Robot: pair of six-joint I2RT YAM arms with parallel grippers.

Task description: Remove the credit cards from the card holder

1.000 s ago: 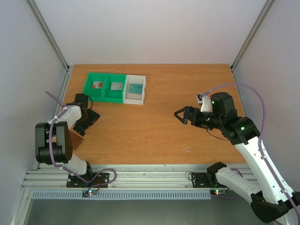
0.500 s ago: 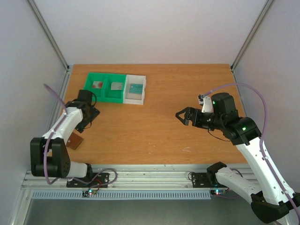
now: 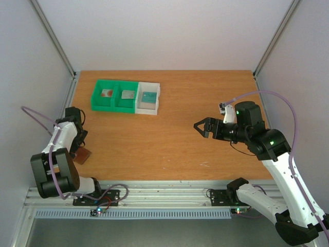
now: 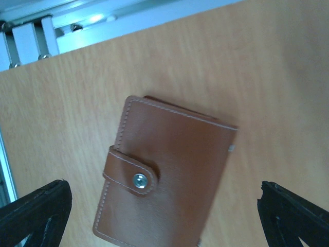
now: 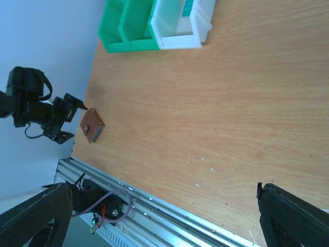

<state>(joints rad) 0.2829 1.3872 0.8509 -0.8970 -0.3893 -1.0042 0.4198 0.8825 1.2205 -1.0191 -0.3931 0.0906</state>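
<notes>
Right now the card holder point(image 4: 169, 170) is lying flat on the desk point(image 3: 205, 92) at its near-left corner. It's closed, w/ the strap point(image 4: 128, 172) snapped down and the metal stud facing up. The left tool point(image 4: 164, 213) is hanging straight over it w/ fingers spread wide. In the left wrist view one black fingertip is showing at each bottom corner, and the holder is sitting between them, a bit nearer the left one and apart from both. A small grey bit is peeking out at the holder's right edge; can't tell what it is.

The right tool point(image 3: 198, 126) is hovering above the right half of the desk, also spread wide and gripping nothing. It's pointing left and is well apart from the holder.

Three cards are lying in the bins at the far-left of the desk:
- The white card point(image 3: 107, 93) w/ a red mark is sitting in the left compartment of the green bin point(image 3: 96, 105).
- The greyish card point(image 3: 127, 94) is sitting in the next compartment.
- The teal card point(image 3: 149, 96) is sitting in the white bin point(image 3: 154, 111) beside it.

All three are well apart from both tools.
</notes>
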